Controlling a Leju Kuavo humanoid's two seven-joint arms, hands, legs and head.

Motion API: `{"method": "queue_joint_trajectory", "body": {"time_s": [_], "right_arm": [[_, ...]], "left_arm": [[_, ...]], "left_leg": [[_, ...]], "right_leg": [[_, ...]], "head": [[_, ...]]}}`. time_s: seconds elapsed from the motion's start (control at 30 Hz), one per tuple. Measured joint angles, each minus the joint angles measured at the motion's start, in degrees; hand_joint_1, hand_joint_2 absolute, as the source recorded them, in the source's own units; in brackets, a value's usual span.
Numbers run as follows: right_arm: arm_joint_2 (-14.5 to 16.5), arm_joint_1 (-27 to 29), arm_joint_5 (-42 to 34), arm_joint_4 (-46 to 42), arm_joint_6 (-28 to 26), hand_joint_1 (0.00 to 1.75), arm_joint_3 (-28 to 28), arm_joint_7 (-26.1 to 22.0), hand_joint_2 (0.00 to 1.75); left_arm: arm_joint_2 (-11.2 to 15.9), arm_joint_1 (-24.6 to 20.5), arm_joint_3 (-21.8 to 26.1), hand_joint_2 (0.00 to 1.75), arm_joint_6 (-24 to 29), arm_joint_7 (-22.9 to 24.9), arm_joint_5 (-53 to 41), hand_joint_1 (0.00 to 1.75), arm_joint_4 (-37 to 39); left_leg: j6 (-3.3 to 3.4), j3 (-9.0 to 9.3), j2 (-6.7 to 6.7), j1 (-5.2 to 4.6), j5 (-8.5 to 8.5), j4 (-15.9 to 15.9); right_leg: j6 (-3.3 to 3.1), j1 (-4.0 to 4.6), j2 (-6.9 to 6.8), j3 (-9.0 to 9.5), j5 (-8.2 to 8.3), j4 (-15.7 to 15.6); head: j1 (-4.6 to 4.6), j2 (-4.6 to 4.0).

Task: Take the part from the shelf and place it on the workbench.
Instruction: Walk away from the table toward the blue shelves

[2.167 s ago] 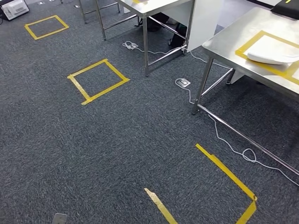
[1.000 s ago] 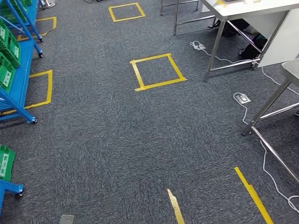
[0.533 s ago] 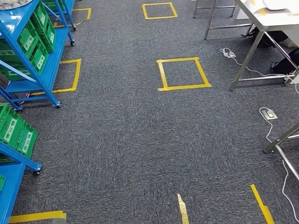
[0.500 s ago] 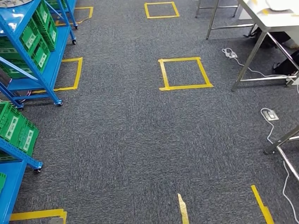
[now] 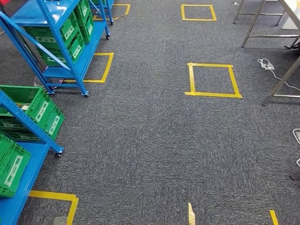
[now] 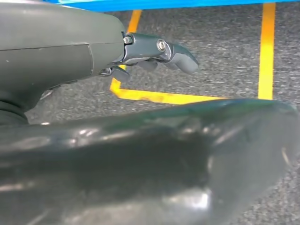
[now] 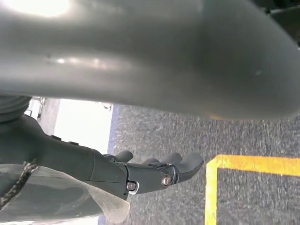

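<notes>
Facing grey carpet, blue shelves [image 5: 53, 42] with green bins [image 5: 42, 110] are seen at nine to eleven o'clock; the approach step is judged to be in hand. The part cannot be made out among the bins. The left hand [image 6: 155, 49] and right hand [image 7: 155, 171] are held empty, fingers extended and slightly apart. A closer stance at the shelves is called for before any reach.

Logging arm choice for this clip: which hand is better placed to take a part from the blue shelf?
Probably the left. The blue shelf with its green bins stands on the robot's left. Both the left hand and right hand hang empty over the carpet.
</notes>
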Motion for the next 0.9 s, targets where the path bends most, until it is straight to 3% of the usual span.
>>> {"method": "queue_joint_trajectory", "body": {"time_s": [0.03,0.1,0.13,0.17,0.2,0.23,0.3,0.37,0.43,0.47,0.5,0.57,0.63,0.67,0.7,0.73,0.8,0.83,0.9], "right_arm": [[-0.3,0.4,-0.7,0.0,0.4,0.00,-0.1,0.0,0.00],[-1.1,1.5,-2.7,-0.1,1.5,0.00,-0.6,-0.1,0.00],[-1.4,2.1,-3.6,-0.1,1.9,0.00,-0.7,-0.2,0.00],[-1.6,2.5,-4.4,-0.2,2.2,0.00,-0.8,-0.1,0.00],[-1.7,2.7,-4.9,-0.3,2.4,0.00,-0.8,0.1,0.00],[-1.8,2.8,-5.3,-0.4,2.4,0.00,-0.8,0.3,0.00],[-1.9,2.8,-5.7,-0.5,2.5,0.00,-0.8,0.4,0.00],[-2.1,2.9,-5.9,-0.7,2.6,0.00,-0.8,0.4,0.00],[-2.2,2.7,-6.2,-0.8,2.6,0.00,-0.9,0.4,0.00],[-2.2,2.6,-6.4,-0.8,2.7,0.00,-0.9,0.4,0.00],[-2.2,2.6,-6.7,-0.8,2.9,0.00,-0.9,0.4,0.00],[-2.2,2.8,-7.1,-0.9,3.6,0.00,-0.9,0.3,0.00],[-2.4,3.2,-7.2,-0.9,4.9,0.00,-0.9,0.3,0.00],[-2.5,3.4,-7.2,-1.0,5.6,0.00,-0.9,0.3,0.00],[-2.6,3.6,-7.4,-1.0,6.0,0.00,-0.9,0.3,0.00],[-2.6,3.7,-7.8,-1.0,6.3,0.00,-0.9,0.4,0.00],[-2.8,3.8,-9.0,-1.2,6.8,0.00,-1.0,0.4,0.00],[-2.9,3.7,-9.7,-1.3,6.9,0.00,-1.0,0.3,0.00],[-3.1,3.7,-10.3,-1.5,7.1,0.00,-1.0,0.1,0.00]], "left_arm": [[-0.1,-0.1,-0.3,0.00,0.7,-0.2,-0.8,0.00,0.1],[-0.3,-0.6,-1.3,0.00,2.5,-0.6,-2.8,0.00,0.7],[-0.3,-0.9,-1.9,0.00,3.2,-0.7,-3.6,0.00,1.2],[-0.2,-1.0,-2.5,0.00,3.6,-0.8,-4.1,0.00,1.6],[-0.1,-1.0,-2.9,0.00,3.8,-0.8,-4.4,0.00,1.9],[0.0,-1.0,-3.3,0.00,3.9,-0.7,-4.6,0.00,2.2],[0.1,-1.2,-3.9,0.00,3.9,-0.6,-4.7,0.00,2.6],[0.2,-1.4,-4.4,0.00,4.0,-0.6,-4.9,0.00,2.9],[0.3,-1.5,-4.7,0.00,4.0,-0.5,-5.0,0.00,3.1],[0.4,-1.4,-4.8,0.00,4.0,-0.5,-5.0,0.00,3.2],[0.4,-1.3,-4.9,0.00,3.9,-0.4,-5.0,0.00,3.3],[0.4,-1.5,-5.3,0.00,3.7,-0.4,-5.3,0.00,3.5],[0.3,-1.5,-5.9,0.00,3.5,-0.4,-6.0,0.00,3.7],[0.3,-1.4,-6.3,0.00,3.5,-0.4,-6.3,0.00,3.8],[0.3,-1.3,-6.6,0.00,3.5,-0.3,-6.6,0.00,3.9],[0.3,-1.3,-6.9,0.00,3.6,0.0,-6.6,0.00,4.0],[0.3,-1.3,-7.2,0.00,3.5,1.0,-6.5,0.00,4.2],[0.3,-1.3,-7.3,0.00,3.5,1.4,-6.4,0.00,4.2],[0.3,-1.1,-7.3,0.00,3.5,1.8,-6.2,0.00,4.3]], "left_leg": [[-0.24,-0.95,1.46,-0.01,-1.41,2.2],[-0.73,-4.20,4.61,0.20,-5.27,9.4],[-0.98,-5.79,5.28,0.42,-6.62,12.9],[-1.21,-6.54,5.66,0.68,-6.82,14.6],[-1.41,-6.24,5.94,0.95,-5.92,14.2],[-1.57,-4.81,6.36,1.19,-4.09,11.5],[-1.77,-0.85,8.44,1.27,-0.78,3.9],[-1.20,1.05,9.93,0.91,-0.12,-0.1],[-0.18,0.92,9.20,0.58,-0.36,-0.3],[0.22,0.88,8.62,0.54,-0.29,-0.4],[0.65,0.88,8.02,0.53,-0.19,-0.5],[1.32,0.87,6.80,0.54,-0.01,-0.6],[1.70,0.84,5.40,0.28,-0.02,-0.6],[1.82,0.89,4.64,0.10,-0.05,-0.6],[1.89,0.99,3.84,-0.07,-0.08,-0.6],[1.95,1.12,3.04,-0.22,-0.12,-0.6],[1.94,1.30,1.57,-0.45,-0.21,-0.6],[1.86,1.25,0.94,-0.53,-0.26,-0.5],[1.47,0.97,-0.12,-0.49,-0.21,-0.5]], "right_leg": [[-0.26,-0.10,-0.86,0.22,0.12,-0.3],[-0.50,-0.10,-2.84,0.53,0.01,-0.6],[-0.54,-0.07,-3.87,0.59,-0.12,-0.6],[-0.50,-0.06,-4.76,0.65,-0.24,-0.5],[-0.40,-0.08,-5.46,0.72,-0.35,-0.5],[-0.23,-0.12,-6.04,0.86,-0.48,-0.5],[0.39,-0.03,-7.03,1.19,-0.91,-0.3],[1.11,0.20,-8.00,1.40,-1.35,-0.1],[1.75,0.17,-9.06,1.66,-1.59,-0.1],[2.10,-0.01,-8.93,1.68,-1.94,0.0],[2.37,-0.19,-7.90,1.28,-2.73,0.9],[2.59,-0.35,-4.65,-1.49,-5.80,6.4],[2.35,-0.17,-2.83,-6.04,-8.82,14.8],[2.13,-0.06,-2.58,-7.79,-9.07,17.4],[1.81,0.07,-2.45,-8.48,-8.05,17.7],[1.39,0.22,-2.18,-7.97,-5.91,15.4],[0.42,0.55,-0.35,-5.07,-1.28,7.5],[0.12,0.59,0.68,-3.62,-0.01,4.1],[-0.07,0.62,1.61,-2.22,0.26,1.5]], "head": [[-0.14,0.00],[-0.34,0.00],[-0.35,0.00],[-0.33,0.00],[-0.33,0.00],[-0.34,0.00],[-0.40,0.00],[-0.30,0.00],[-0.09,0.00],[0.02,0.00],[0.13,0.00],[0.50,0.00],[0.73,0.00],[0.74,0.00],[0.75,0.00],[0.73,0.00],[0.69,0.00],[0.68,0.00],[0.67,0.00]]}}
